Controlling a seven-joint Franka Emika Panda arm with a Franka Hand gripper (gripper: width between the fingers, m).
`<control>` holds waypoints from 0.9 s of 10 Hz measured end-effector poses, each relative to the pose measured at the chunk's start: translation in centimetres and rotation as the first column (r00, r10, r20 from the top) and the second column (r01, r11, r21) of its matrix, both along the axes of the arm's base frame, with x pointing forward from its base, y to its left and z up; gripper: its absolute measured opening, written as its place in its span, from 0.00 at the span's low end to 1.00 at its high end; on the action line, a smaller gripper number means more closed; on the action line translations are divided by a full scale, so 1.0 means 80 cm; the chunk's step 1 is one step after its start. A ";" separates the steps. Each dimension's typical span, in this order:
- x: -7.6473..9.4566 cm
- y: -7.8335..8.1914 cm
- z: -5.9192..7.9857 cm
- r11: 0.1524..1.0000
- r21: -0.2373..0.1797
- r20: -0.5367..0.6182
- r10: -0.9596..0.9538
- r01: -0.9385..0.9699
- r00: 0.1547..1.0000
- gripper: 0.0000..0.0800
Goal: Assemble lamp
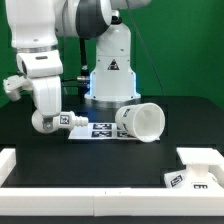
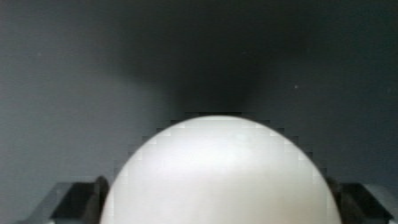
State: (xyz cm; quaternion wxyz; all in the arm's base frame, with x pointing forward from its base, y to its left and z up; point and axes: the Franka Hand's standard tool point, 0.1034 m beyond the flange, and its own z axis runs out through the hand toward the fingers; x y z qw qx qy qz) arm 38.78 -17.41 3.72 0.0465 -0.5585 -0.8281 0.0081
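The round white bulb [image 1: 41, 122] lies on its side at the exterior view's left, its tagged neck [image 1: 68, 120] pointing toward the exterior view's right. My gripper [image 1: 44, 112] comes down on it from above. In the wrist view the bulb [image 2: 217, 165] fills the space between my two black fingers [image 2: 71, 200], which touch its sides. I cannot tell whether it rests on the table or hangs just above it. The cone shade [image 1: 141, 122] lies on its side in the middle. The blocky base [image 1: 196, 170] sits at the front right.
The marker board [image 1: 100, 129] lies flat between the bulb and the shade. The robot's white pedestal [image 1: 112, 70] stands behind them. A low white border [image 1: 90, 192] runs along the table's front edge, with a corner at its left end [image 1: 8, 160].
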 end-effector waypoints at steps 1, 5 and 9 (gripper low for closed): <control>0.000 -0.001 -0.001 0.998 0.000 0.000 0.055 -0.055 0.998 0.72; 0.020 -0.004 0.000 0.895 0.042 -0.021 0.446 -0.445 0.895 0.72; 0.086 0.050 -0.013 0.742 0.102 0.001 0.666 -0.663 0.746 0.72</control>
